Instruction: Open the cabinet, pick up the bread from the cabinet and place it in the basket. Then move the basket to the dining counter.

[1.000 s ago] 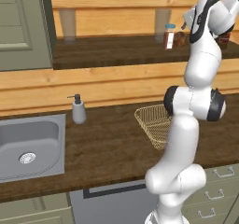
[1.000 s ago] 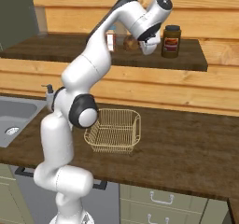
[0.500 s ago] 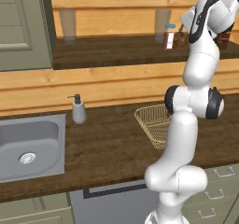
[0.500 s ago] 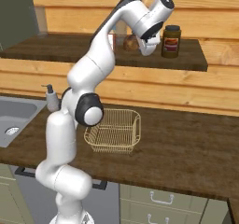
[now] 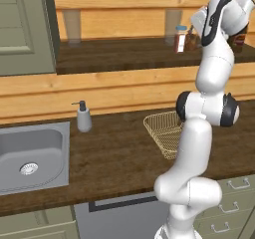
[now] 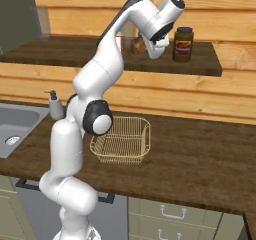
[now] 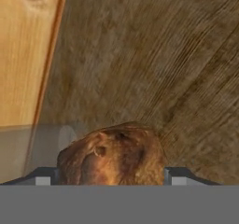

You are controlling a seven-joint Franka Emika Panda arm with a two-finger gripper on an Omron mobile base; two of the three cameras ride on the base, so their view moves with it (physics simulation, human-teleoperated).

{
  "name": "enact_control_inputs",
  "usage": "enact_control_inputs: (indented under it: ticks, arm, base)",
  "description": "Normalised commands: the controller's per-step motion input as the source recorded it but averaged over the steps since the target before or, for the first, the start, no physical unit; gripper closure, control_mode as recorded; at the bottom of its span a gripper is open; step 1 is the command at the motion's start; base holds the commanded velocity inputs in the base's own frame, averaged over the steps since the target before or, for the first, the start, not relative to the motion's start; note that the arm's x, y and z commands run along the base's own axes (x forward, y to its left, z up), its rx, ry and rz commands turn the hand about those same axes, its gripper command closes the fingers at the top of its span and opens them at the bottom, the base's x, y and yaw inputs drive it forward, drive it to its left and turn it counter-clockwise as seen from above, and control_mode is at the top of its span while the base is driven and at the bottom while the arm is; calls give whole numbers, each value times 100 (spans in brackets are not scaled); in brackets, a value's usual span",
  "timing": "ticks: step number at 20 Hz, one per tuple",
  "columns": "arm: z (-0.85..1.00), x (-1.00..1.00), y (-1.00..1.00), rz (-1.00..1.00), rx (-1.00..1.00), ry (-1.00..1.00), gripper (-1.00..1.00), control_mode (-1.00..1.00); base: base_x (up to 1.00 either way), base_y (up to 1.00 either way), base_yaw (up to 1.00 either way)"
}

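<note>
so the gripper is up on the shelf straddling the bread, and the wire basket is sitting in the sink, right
Not quite. The basket is not in the sink; the right base view shows it on the dark wood worktop, well to the sink's right. The rest holds: the hand view shows the gripper with a fingertip on each side of the bread on the shelf.

You find no readable text, brand, number or sign anywhere here. The dark brown jar (image 6: 183, 44) on the upper shelf carries a reddish-orange label, but whatever is printed on it is too small and blurred for you to make out. The small shaker (image 5: 181, 39) on the same shelf has a white label with no lettering you can read. The soap dispenser (image 5: 83, 117) beside the sink is plain grey, and the cabinet drawer fronts (image 6: 170, 215) bear only handles.
</note>
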Motion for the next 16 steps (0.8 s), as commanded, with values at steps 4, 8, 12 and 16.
enact_control_inputs:
  ticks: [4, 8, 12, 16]
  arm:
    - [-21, 0, 32, 0, 0, -5, 100, -100]
    - [11, -43, 4, 0, 0, -22, 100, -100]
    - [14, -99, 0, 0, 0, -31, 100, -100]
    - [-14, -100, 4, 0, -2, -23, 100, -100]
  base:
    - [0, 0, 0]
    - [0, 0, 0]
    - [0, 0, 0]
    - [0, 0, 0]
